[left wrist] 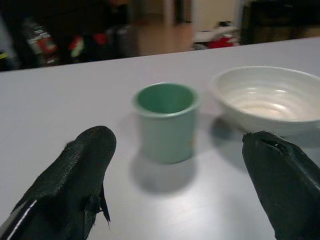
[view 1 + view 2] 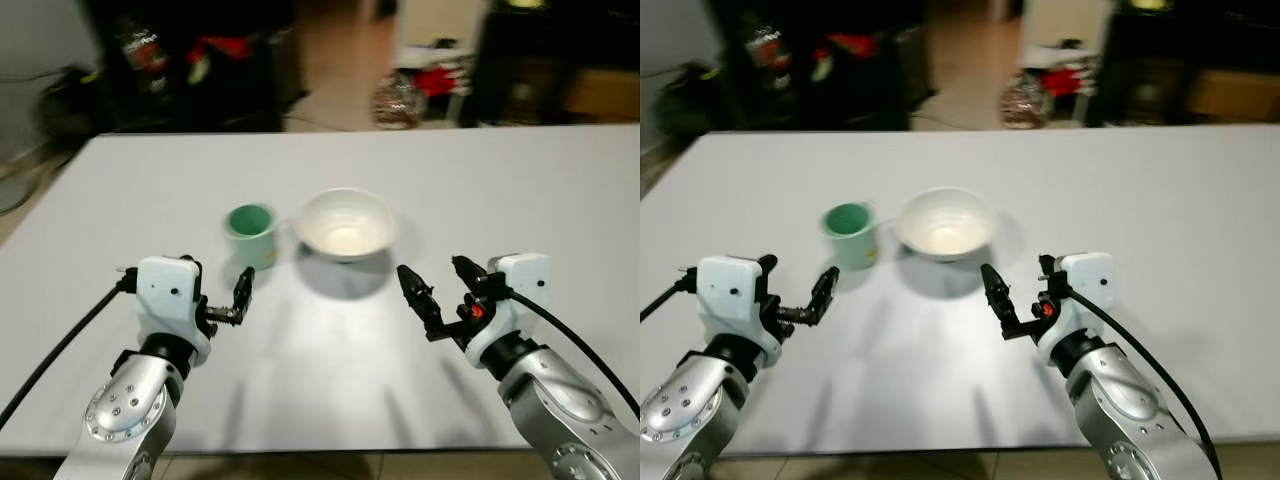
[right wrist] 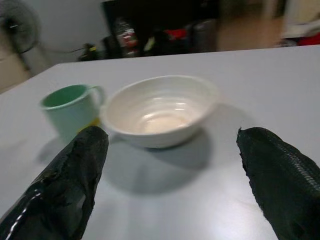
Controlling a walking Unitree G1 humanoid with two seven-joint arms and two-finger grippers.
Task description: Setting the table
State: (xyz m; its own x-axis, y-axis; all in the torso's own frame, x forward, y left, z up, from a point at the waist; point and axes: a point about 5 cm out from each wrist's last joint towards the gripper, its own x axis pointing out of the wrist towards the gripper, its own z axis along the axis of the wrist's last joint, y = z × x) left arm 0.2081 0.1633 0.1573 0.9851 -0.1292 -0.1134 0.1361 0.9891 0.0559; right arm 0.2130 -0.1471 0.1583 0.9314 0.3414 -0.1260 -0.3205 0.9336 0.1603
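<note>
White table point(image 2: 520, 190) holds a green cup point(image 2: 251, 234) beside a white bowl point(image 2: 346, 224) mid-surface, while the left gripper point(image 2: 222, 294) and right gripper point(image 2: 440, 290) hover nearer, fingers spread, empty.

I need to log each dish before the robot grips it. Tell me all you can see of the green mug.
The small mint-green mug looks like glazed ceramic, with a darker green inside and a handle on the side facing the white ribbed bowl. It stands upright on the pale grey table and appears empty. The handle nearly reaches the bowl's rim; contact cannot be told. The open left gripper sits just short of it, not touching.
</note>
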